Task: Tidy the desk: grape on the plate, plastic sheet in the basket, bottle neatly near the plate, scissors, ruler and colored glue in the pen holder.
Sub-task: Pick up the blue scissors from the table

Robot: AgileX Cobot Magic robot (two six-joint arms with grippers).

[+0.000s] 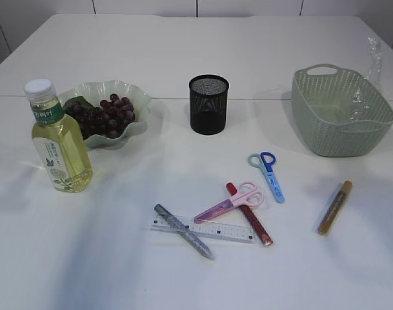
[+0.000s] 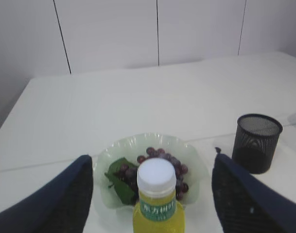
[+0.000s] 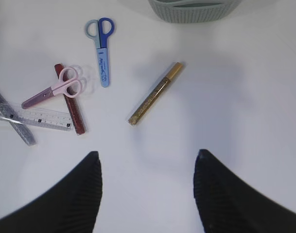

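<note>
The left gripper (image 2: 152, 194) stands wide, its dark fingers (image 2: 72, 194) well back from the yellow bottle (image 2: 157, 204). The white cap sits well beyond them, so the bottle looks set down upright and let go. Just beyond it lies the wavy green plate (image 2: 196, 160) with the grapes (image 2: 160, 165) already in it, near the tabletop's left edge, which suits the bottle-by-the-plate step.

The right gripper (image 3: 148, 194) hangs empty and fairly wide above bare tabletop, both fingers (image 3: 220, 194) apart. Ahead of it lies the gold glitter glue (image 3: 155, 93), by itself toward the right edge, probably the next pick. Further left are the blue scissors (image 3: 101, 51), the pink scissors (image 3: 53, 90) across the red glue (image 3: 70, 102), and the clear ruler (image 3: 36, 115) under a silver glue (image 3: 14, 119).

The black mesh pen holder (image 1: 208, 103) stands empty at mid-table. The green basket (image 1: 341, 110) sits toward the far right corner with clear plastic sheet (image 1: 375, 61) seemingly in or behind it.
</note>
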